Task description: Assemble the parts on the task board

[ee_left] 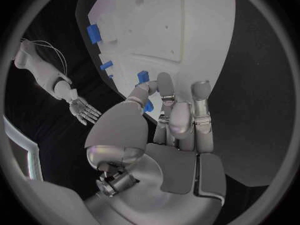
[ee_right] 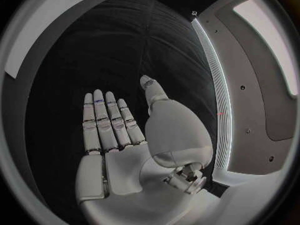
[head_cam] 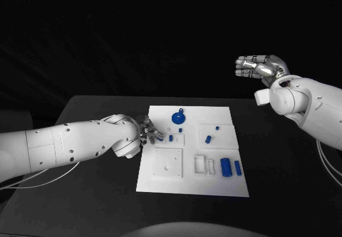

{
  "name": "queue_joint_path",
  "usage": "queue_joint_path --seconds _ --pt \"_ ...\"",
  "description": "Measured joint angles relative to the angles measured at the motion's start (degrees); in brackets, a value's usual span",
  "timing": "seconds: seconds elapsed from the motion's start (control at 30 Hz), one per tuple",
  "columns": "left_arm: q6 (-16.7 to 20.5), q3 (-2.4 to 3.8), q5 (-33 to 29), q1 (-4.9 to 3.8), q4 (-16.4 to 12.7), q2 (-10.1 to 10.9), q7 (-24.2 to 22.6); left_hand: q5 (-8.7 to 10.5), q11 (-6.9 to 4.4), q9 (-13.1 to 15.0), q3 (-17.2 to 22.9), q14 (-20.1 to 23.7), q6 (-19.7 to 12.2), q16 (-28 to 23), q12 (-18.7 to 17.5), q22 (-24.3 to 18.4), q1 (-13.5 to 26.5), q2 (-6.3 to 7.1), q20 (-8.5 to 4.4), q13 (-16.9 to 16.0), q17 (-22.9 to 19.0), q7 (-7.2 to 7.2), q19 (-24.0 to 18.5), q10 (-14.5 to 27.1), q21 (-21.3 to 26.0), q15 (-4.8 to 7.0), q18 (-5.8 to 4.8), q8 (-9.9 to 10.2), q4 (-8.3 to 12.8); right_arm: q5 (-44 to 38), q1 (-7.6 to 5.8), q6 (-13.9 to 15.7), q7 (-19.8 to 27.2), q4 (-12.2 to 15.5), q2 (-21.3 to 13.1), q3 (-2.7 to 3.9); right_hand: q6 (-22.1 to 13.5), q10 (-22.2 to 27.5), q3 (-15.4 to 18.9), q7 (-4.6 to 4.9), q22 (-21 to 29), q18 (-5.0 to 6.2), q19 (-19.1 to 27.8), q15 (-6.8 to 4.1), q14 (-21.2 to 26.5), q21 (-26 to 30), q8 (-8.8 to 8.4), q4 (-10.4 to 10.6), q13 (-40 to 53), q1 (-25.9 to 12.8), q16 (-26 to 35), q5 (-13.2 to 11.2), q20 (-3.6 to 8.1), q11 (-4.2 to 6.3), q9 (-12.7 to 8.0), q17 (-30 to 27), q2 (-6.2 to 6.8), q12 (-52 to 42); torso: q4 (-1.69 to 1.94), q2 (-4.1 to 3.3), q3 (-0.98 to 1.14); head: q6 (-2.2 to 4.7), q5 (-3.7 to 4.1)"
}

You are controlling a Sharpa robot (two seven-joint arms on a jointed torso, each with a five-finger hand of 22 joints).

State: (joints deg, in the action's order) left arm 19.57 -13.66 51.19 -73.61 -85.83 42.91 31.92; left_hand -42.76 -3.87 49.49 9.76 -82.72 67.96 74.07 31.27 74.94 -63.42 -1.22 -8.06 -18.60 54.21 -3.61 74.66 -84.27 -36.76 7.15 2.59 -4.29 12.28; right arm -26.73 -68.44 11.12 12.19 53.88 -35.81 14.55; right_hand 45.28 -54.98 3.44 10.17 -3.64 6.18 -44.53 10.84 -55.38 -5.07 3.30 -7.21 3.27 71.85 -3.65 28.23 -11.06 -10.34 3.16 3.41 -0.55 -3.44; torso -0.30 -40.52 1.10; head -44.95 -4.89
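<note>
at the left edge of the flat white task board [head_cam: 214, 185], the silver left hand [head_cam: 148, 133] pinches a small blue part [ee_left: 147, 105] between thumb and fingers. well above the table's far right corner, the silver right hand [head_cam: 261, 66] hangs spread and empty.

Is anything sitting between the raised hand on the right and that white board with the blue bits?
Nothing: in the head view only bare black table separates the open right hand from the white task board.

A lab: black table [head_cam: 85, 163], dark backdrop, robot arms.
</note>
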Motion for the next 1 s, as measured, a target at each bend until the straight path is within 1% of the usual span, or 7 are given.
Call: queue_joint_path --seconds 0.17,0.3,0.47,0.53,0.63,0.93,1.0 --pt "-0.01 0.0 -0.36 -0.01 0.0 0.02 0.05 -0.03 0.0 0.36 -0.1 0.0 0.0 0.45 0.45 -0.01 0.14 0.14 0.09 -0.05 0.51 0.0 0.08 0.0 -0.51 0.0 0.02 -0.22 0.1 -0.04 0.03 -0.03 0.0 -0.16 0.02 0.0 0.0 0.0 -0.08 0.0 0.0 0.0 0.0 0.0 0.0 0.0 0.0 -0.08 0.0 0.0 0.0 0.0 0.0 0.0 0.0 0.0 0.0 0.0 0.01 0.0 0.01 -0.12 -0.05" --pt "-0.03 0.0 -0.54 0.0 -0.04 0.05 0.07 -0.94 0.0 0.69 -0.15 -0.19 0.0 0.67 0.74 -0.01 0.3 0.3 0.09 -0.04 0.74 0.0 0.08 0.0 -0.72 -0.2 0.02 -0.22 0.15 -0.06 0.09 -0.07 0.0 -0.28 0.1 0.0 0.02 0.0 -0.08 -0.02 0.0 0.0 0.0 0.0 0.0 0.0 0.0 -0.08 0.0 0.0 0.0 -0.01 0.0 0.0 0.0 0.0 0.0 0.0 0.03 -0.01 0.02 -0.22 -0.13" --pt "-0.08 -0.01 -0.66 0.0 -0.06 0.07 0.09 -0.94 0.0 0.7 -0.15 -0.19 0.0 0.67 0.74 -0.01 0.43 0.43 0.08 -0.04 0.92 0.0 0.08 0.0 -1.14 -0.2 0.02 -0.22 0.16 -0.08 0.19 -0.13 0.0 -0.45 0.18 0.0 0.02 0.0 -0.08 -0.02 0.0 0.01 0.0 0.0 0.0 0.0 0.0 -0.08 0.0 0.0 0.0 -0.01 0.0 0.0 0.0 0.0 0.0 0.0 0.03 -0.01 0.02 -0.3 -0.18" --pt "-0.11 -0.01 -0.69 0.0 -0.05 0.08 0.09 -1.16 0.0 0.7 -0.15 -0.19 0.0 0.93 0.74 -0.01 0.7 0.17 0.08 -0.04 1.03 0.0 0.08 0.0 -1.16 -0.2 0.02 -0.22 0.16 -0.08 0.22 -0.16 0.0 -0.52 0.19 0.0 0.02 0.0 -0.08 -0.03 0.0 0.0 0.0 0.0 0.0 0.0 0.0 -0.08 0.0 0.0 0.0 -0.04 0.0 0.0 0.0 0.0 0.0 0.0 0.03 -0.01 0.02 -0.33 -0.19" --pt "-0.15 -0.01 -0.71 0.0 -0.04 0.08 0.1 -1.16 0.0 0.7 -0.15 -0.19 0.0 0.93 1.07 -0.02 0.7 0.17 0.29 -0.04 1.15 0.0 -0.12 0.0 -1.19 -0.21 0.02 -0.22 0.16 -0.09 0.24 -0.19 0.0 -0.57 0.21 0.0 0.03 0.0 -0.06 -0.03 0.0 0.0 0.0 0.0 0.0 0.0 0.0 -0.41 0.0 0.0 0.0 0.19 0.0 0.0 0.0 0.0 0.0 0.0 0.02 -0.01 0.02 -0.37 -0.21" --pt "-0.38 0.01 -0.79 -0.02 0.12 0.02 0.1 -1.16 -0.21 1.0 -0.15 -0.19 0.0 1.15 1.34 -0.02 0.69 0.16 0.29 -0.03 1.44 0.0 -0.13 -0.21 -1.52 -0.21 0.03 -0.54 0.17 -0.16 0.27 -0.29 -0.01 -0.7 0.24 0.0 0.07 0.0 -0.31 -0.06 0.0 0.0 0.0 0.0 0.0 0.0 0.0 -0.65 0.0 0.0 0.0 0.19 0.0 0.0 0.0 0.0 0.0 0.0 0.02 -0.01 0.03 -0.44 -0.27" --pt "-0.44 0.02 -0.84 -0.02 0.21 -0.02 0.1 -1.16 -0.21 1.0 -0.15 -0.19 0.0 1.15 1.39 -0.02 0.92 -0.07 0.29 -0.03 1.45 0.0 -0.13 -0.21 -1.52 -0.21 0.03 -0.54 0.17 -0.17 0.28 -0.32 -0.01 -0.72 0.27 0.0 0.07 0.0 -0.3 -0.07 0.0 0.0 0.0 0.0 0.0 0.0 0.0 -0.64 0.0 0.0 0.0 0.19 0.0 0.0 0.0 0.0 0.0 0.0 0.02 -0.01 0.03 -0.44 -0.29"
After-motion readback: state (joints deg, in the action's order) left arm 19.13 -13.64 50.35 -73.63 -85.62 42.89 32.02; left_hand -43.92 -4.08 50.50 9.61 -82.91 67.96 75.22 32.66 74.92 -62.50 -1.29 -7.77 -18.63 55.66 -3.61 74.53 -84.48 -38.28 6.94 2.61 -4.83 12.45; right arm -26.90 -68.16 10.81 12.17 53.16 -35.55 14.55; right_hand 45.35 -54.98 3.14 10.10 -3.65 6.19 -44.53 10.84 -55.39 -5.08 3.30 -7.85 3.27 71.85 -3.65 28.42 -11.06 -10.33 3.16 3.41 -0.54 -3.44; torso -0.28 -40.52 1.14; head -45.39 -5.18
